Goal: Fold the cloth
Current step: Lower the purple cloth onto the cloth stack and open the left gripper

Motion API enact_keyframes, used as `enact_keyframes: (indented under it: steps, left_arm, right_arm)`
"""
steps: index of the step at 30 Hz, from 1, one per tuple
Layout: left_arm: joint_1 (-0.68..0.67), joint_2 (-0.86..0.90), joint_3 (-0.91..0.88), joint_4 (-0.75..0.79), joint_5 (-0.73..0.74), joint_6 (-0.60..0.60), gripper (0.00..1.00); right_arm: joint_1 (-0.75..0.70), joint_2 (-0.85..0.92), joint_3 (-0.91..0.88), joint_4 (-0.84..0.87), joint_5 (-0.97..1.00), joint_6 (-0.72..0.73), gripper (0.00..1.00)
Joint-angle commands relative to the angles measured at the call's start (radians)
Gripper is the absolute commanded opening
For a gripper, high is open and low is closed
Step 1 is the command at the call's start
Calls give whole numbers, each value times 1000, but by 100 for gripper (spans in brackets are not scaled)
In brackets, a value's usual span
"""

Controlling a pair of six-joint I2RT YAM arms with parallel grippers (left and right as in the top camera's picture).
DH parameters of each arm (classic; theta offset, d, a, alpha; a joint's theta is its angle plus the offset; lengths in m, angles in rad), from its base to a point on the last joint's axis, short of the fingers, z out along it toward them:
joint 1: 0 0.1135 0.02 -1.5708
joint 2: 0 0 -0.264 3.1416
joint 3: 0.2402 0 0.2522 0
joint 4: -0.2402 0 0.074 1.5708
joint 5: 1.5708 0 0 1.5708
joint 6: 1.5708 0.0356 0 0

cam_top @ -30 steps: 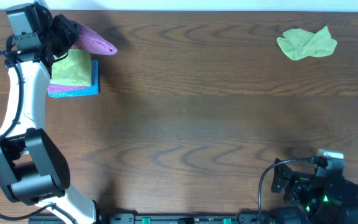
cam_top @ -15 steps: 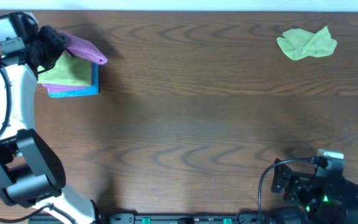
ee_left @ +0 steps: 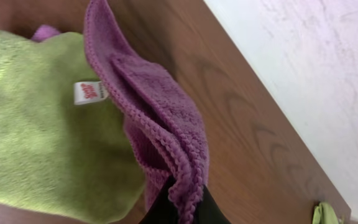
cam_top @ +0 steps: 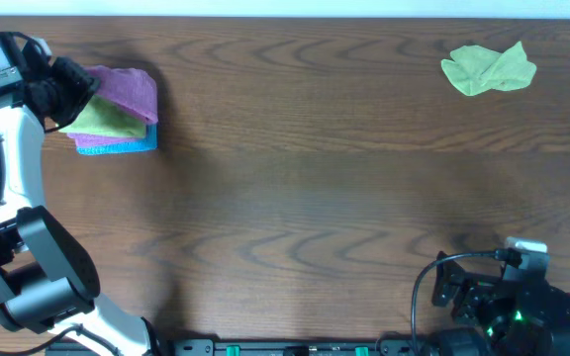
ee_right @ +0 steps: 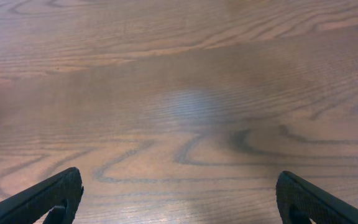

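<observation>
We see a dark wood table [cam_top: 315, 178] filling the overhead view. The left arm [cam_top: 18, 178] reaches to the far left corner. The left gripper [cam_top: 79, 85] is closed tight on a corner of the purple cloth [cam_top: 125, 91], and the wrist view shows its dark fingers [ee_left: 157, 210] pinching the bunched hem. The right gripper [ee_right: 179, 202] sits at the near right, spread wide and holding nothing, over bare wood.

The purple cloth is draped over the far part of a folded stack at the far left. In that stack a green cloth [cam_top: 107, 121] lies on another purple cloth, with a blue cloth [cam_top: 117, 146] beneath. A crumpled green cloth [cam_top: 488, 69] lies far right, well apart from the stack. We see a small white label [ee_left: 90, 92] on the green cloth, just beside the purple hem.
</observation>
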State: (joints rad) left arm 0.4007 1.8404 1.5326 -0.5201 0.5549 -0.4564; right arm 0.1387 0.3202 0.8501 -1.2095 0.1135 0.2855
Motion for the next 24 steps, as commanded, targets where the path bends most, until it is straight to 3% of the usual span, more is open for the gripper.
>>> enact_keyframes:
  steps: [1,20,24]
  left_arm:
    - [25,5,28,-15,14,44,6]
    - [117,5,25,-108,-42,121,6]
    - [117,5,25,-112,-76,121,20]
  right_arm:
    - [-7,-2,-3,-1,14,17,99]
    - [-7,-2,-3,-1,13,17,99]
    - [-7,-2,-3,-1,13,17,99]
